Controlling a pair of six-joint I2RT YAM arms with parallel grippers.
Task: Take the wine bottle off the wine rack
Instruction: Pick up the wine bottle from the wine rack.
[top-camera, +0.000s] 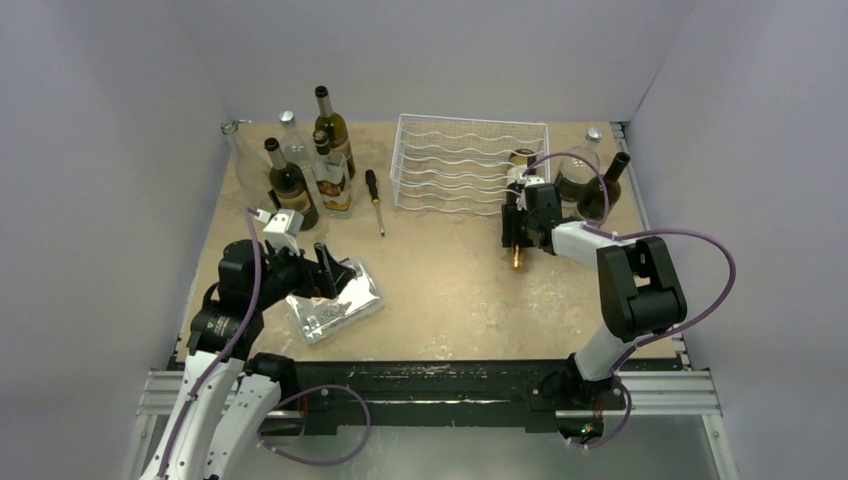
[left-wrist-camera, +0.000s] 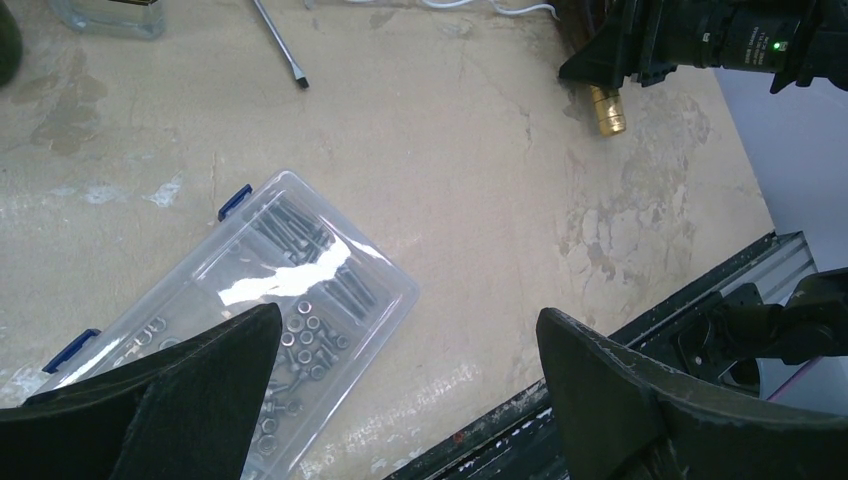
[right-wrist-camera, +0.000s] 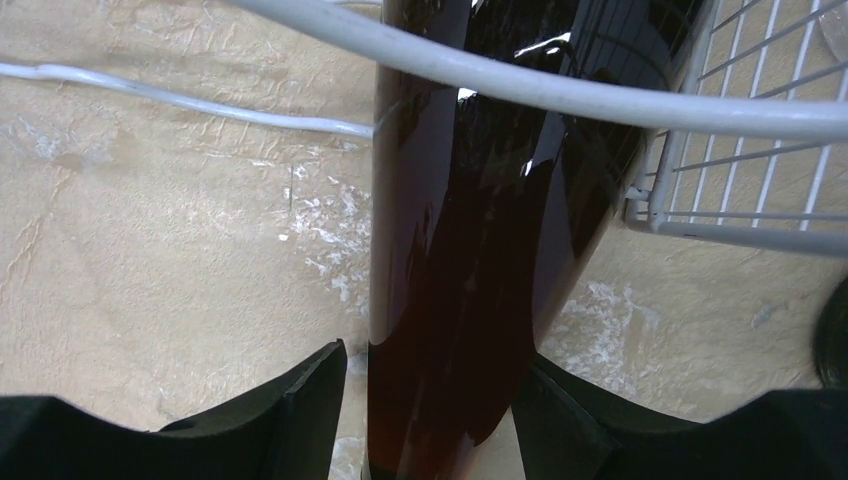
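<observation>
The white wire wine rack (top-camera: 450, 165) stands at the back middle of the table. A dark wine bottle (top-camera: 516, 255) lies at the rack's right front, its gold-capped neck pointing at the near edge. My right gripper (top-camera: 520, 225) straddles it just outside the rack. In the right wrist view the bottle (right-wrist-camera: 470, 250) runs between the fingers under the rack wire (right-wrist-camera: 600, 100). The right gripper (right-wrist-camera: 430, 360) is open: a thin gap shows at the left finger, while the right one lies against the glass. My left gripper (left-wrist-camera: 408, 315) hangs wide open, holding nothing, over the near left of the table.
A clear plastic parts box (top-camera: 335, 300) of screws lies under the left gripper. A screwdriver (top-camera: 375, 200) lies left of the rack. Several bottles (top-camera: 290, 185) stand at the back left, and two more (top-camera: 600, 190) right of the rack. A black rail (top-camera: 450, 385) runs along the near edge.
</observation>
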